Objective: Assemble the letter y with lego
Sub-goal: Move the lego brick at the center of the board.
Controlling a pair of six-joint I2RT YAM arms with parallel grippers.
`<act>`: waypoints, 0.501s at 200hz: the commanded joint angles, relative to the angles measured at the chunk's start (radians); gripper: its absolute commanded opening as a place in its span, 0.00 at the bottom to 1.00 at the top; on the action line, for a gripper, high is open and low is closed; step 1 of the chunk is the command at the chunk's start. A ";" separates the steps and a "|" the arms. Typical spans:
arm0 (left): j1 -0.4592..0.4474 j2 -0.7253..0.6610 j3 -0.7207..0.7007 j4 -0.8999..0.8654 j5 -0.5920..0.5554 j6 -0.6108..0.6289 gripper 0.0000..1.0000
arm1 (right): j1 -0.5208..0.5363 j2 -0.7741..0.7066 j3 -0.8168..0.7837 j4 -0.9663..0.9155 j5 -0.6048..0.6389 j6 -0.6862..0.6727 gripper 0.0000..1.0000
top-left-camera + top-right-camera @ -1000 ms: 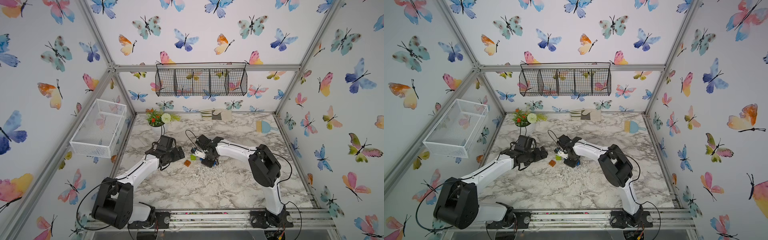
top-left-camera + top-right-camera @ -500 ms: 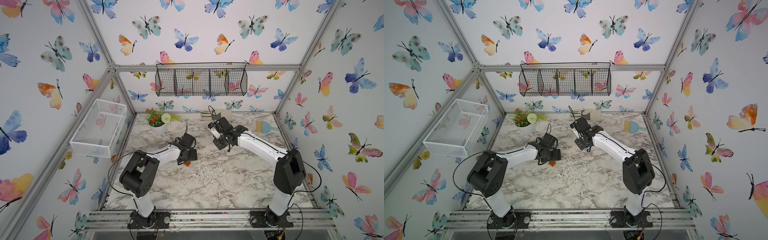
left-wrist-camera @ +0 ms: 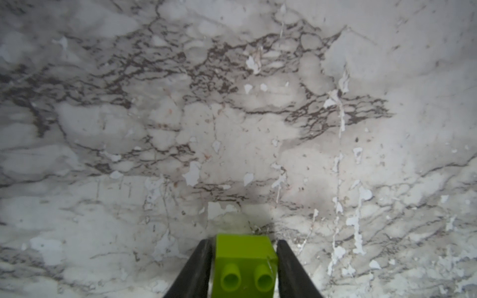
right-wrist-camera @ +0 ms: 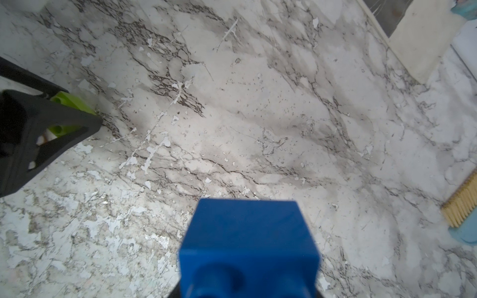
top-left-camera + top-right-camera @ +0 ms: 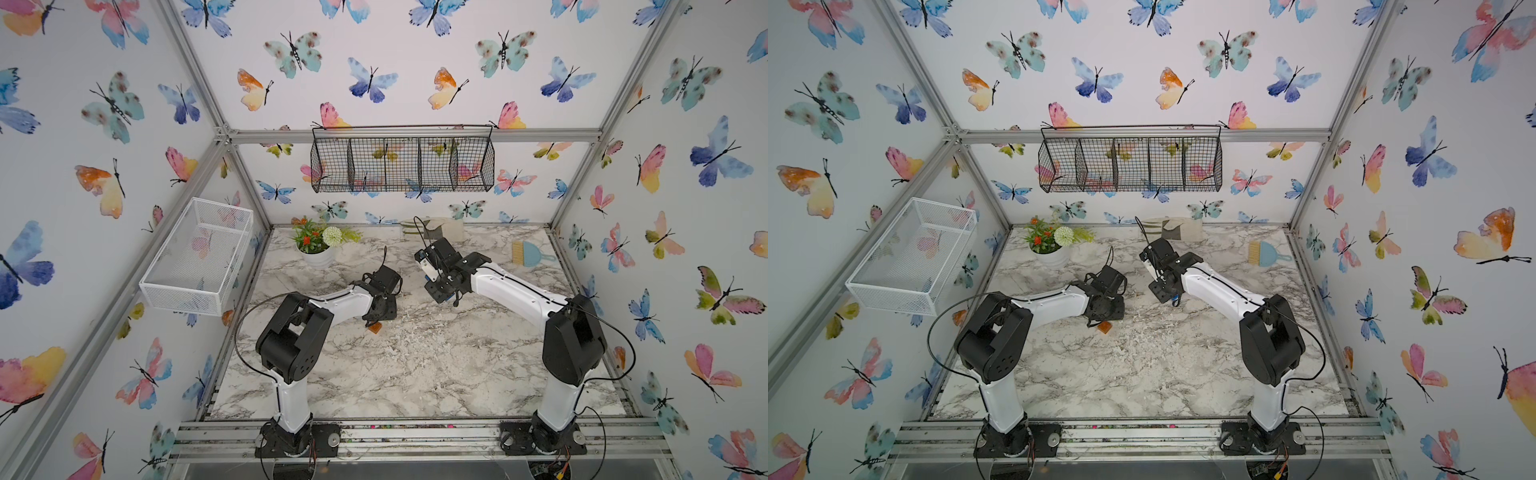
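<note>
Left gripper [image 3: 243,243] pinches green brick [image 3: 242,260]; right gripper [image 5: 441,292] clamped on blue brick [image 4: 247,240]; orange brick [image 5: 375,328] lies on table [image 5: 415,374] beside left gripper.

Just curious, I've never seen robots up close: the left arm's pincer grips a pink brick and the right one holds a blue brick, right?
Not quite. The left gripper grips a lime green brick, not a pink one; the left wrist view shows it plainly. The right gripper does hold a blue brick.
</note>
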 commanded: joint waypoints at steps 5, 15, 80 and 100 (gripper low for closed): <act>-0.015 0.020 0.008 -0.042 -0.008 -0.011 0.29 | 0.002 0.009 -0.005 -0.008 0.006 0.021 0.13; -0.020 0.016 0.012 -0.045 -0.011 -0.017 0.28 | -0.001 0.007 -0.007 -0.005 0.007 0.023 0.13; -0.172 -0.033 -0.013 -0.063 -0.031 -0.093 0.24 | -0.055 -0.036 -0.035 -0.001 0.015 0.081 0.13; -0.243 -0.085 -0.093 -0.048 -0.038 -0.162 0.24 | -0.059 -0.050 -0.055 0.006 0.014 0.068 0.13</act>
